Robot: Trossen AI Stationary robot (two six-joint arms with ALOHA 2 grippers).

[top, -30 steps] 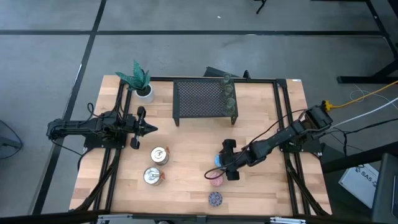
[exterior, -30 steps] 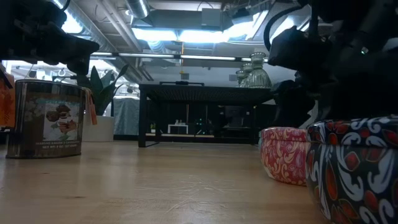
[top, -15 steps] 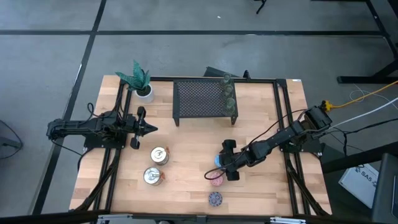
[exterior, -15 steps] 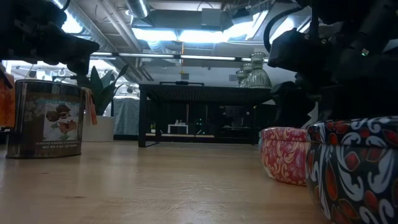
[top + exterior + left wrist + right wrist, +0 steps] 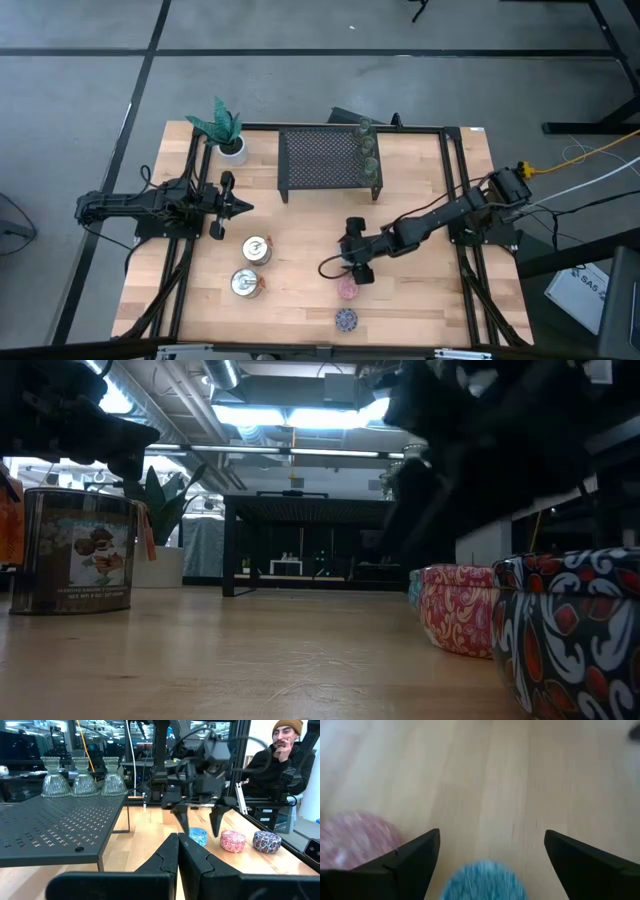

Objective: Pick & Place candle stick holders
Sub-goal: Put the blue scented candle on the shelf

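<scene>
The blue candle stick holder stands on the table with the pink one and the purple one beside it. My right gripper hangs open just over the blue holder, one finger on each side, touching nothing; in the high view the right gripper hides it. Three glassy holders stand on the black mesh rack. Two silvery holders stand left of centre. My left gripper waits shut at the table's left.
A white pot with a green plant stands at the far left corner. The pink holder and the purple holder line up toward the near edge. Bare wood lies between the silvery and pink holders. A person sits beyond the table.
My right gripper has risen and gone a little toward the table's left and far side, staying open. The holders have kept their places.
</scene>
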